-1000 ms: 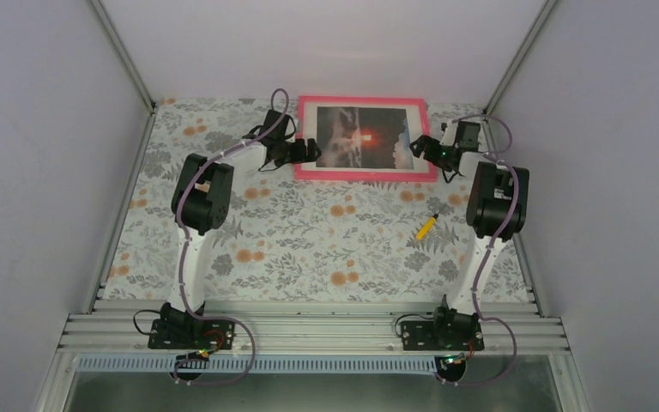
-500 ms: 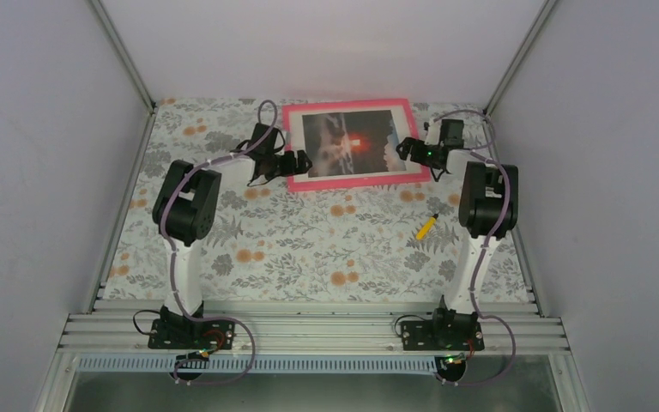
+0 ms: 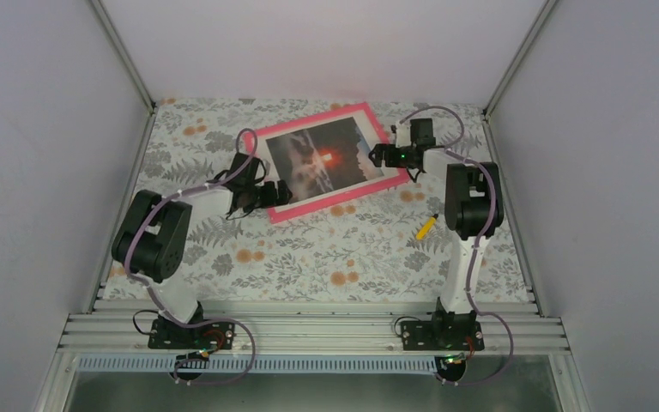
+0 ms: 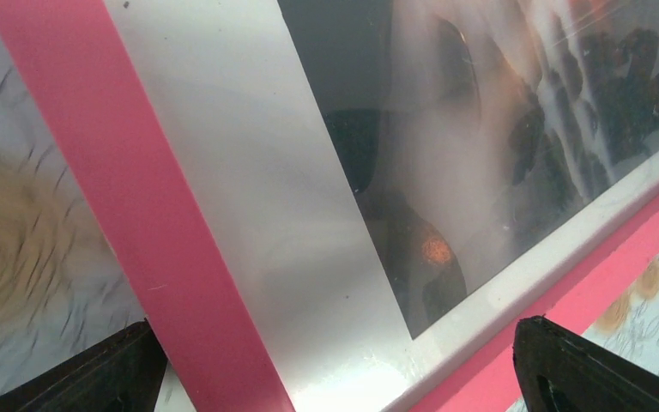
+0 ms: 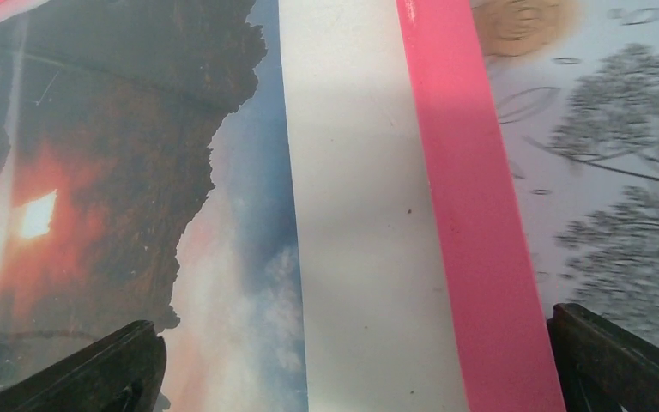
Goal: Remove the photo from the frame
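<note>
Pink thin rectangular frame [image 3: 341, 197] lying skewed on the far floral-patterned tablecloth [image 3: 309, 249], glossy white-bordered sunset photo [image 3: 322, 163] sitting inside it, left gripper [image 3: 270, 193] gaping wide over its near-left corner, right gripper [image 3: 377, 156] gaping over its right edge.

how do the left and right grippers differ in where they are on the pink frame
The left gripper is over the frame's near left corner, where two pink sides meet; the right gripper is over its right side, a single straight pink strip. The left gripper sits nearer the arm bases; the right gripper sits farther back. Shared: both are open wide over the frame's front, with the photo facing up.
</note>
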